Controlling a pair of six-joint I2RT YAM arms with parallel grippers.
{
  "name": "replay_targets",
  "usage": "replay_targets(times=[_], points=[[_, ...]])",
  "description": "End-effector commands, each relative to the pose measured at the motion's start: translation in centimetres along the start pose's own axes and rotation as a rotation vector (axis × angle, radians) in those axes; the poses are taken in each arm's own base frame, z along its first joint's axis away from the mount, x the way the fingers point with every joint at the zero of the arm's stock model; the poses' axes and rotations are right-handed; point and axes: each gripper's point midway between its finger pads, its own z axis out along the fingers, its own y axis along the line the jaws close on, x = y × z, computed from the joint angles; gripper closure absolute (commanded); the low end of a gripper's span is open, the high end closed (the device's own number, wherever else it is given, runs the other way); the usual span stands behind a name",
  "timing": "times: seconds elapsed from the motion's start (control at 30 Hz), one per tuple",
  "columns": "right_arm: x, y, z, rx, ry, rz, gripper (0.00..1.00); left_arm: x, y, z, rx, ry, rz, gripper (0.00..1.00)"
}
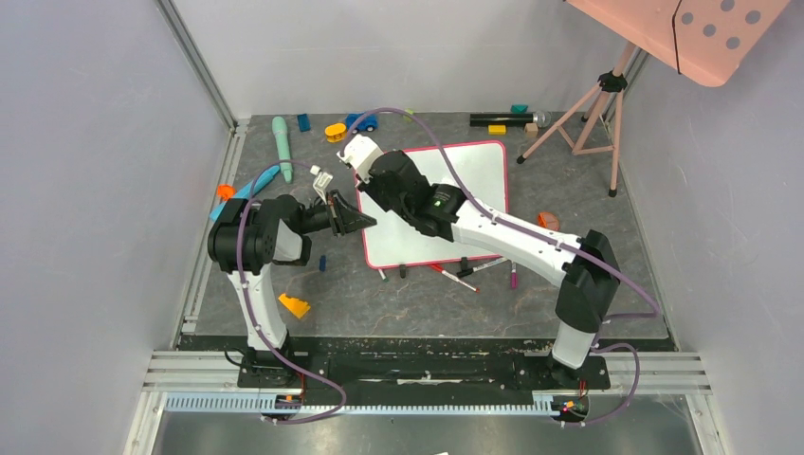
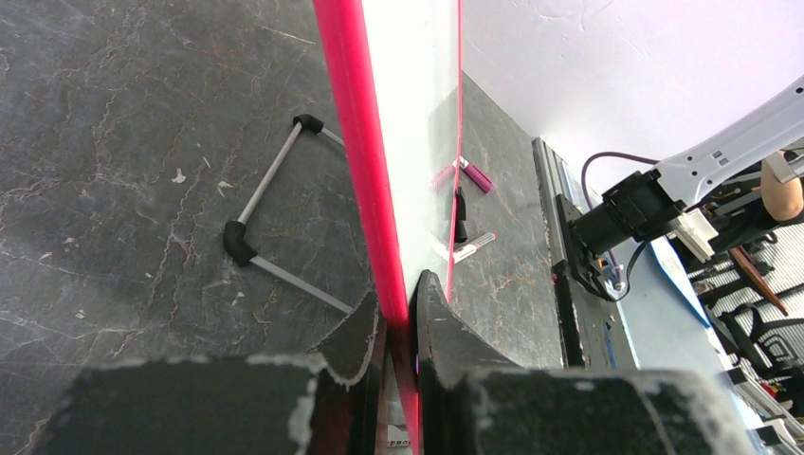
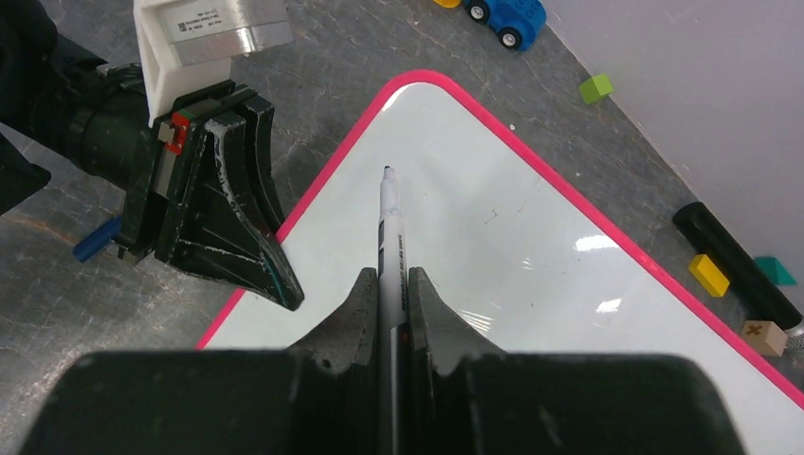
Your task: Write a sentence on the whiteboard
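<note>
The right gripper (image 3: 391, 294) clamped the marker (image 3: 390, 218), its axis running straight ahead of the jaws, tip over the board (image 3: 531, 275); the left gripper (image 2: 400, 311) pinched the board's edge.

Whiteboard (image 3: 493, 218) face ahead of my marker (image 3: 391, 227) tip is open, so I can travel there. Left gripper (image 1: 366, 222) blocks the left edge; loose pens (image 1: 458, 280) crowd the near edge.

**Robot test cell in a lab**

Two cabled robot arms (image 1: 517, 237) stand bolted to aluminium rails (image 1: 190, 368) inside grey partition walls (image 1: 85, 190). A tripod (image 1: 593, 109), a toy car (image 1: 361, 122), coloured blocks (image 1: 497, 129) and a whiteboard (image 1: 484, 166) sit on the dark test mat (image 1: 427, 303).
</note>
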Motion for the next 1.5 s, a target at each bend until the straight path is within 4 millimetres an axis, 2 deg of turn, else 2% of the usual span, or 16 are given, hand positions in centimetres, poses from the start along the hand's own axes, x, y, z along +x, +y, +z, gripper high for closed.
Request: replay_targets(times=[0.0,0.33,0.57,1.0,1.17,1.33,1.47], points=[[-2.7,-1.3,0.4,0.032,-0.06,0.07,1.0,0.9,2.8,0.1,-0.097,-0.049,0.237,0.98],[-3.4,-2.2,0.3,0.039,-0.098,0.145,1.0,0.1,3.3,-0.4,-0.199,-0.107,0.246,0.98],[-2.5,-2.2,0.0,0.025,-0.09,0.164,1.0,0.2,4.1,-1.1,-0.284,-0.137,0.262,0.97],[-2.1,-2.6,-0.1,0.017,-0.051,0.287,1.0,0.5,3.9,-0.5,-0.229,-0.115,0.232,0.98],[-2.5,-3.2,-0.4,0.025,-0.066,0.303,1.0,-0.4,3.9,-0.6,-0.281,-0.156,0.228,0.98],[-3.0,-4.0,-0.9,0.034,-0.087,0.31,1.0,-0.8,3.2,0.3,-0.233,-0.145,0.242,0.98],[-3.3,-4.3,-1.3,0.035,-0.1,0.307,1.0,-1.1,2.7,0.3,-0.233,-0.15,0.26,0.98]])
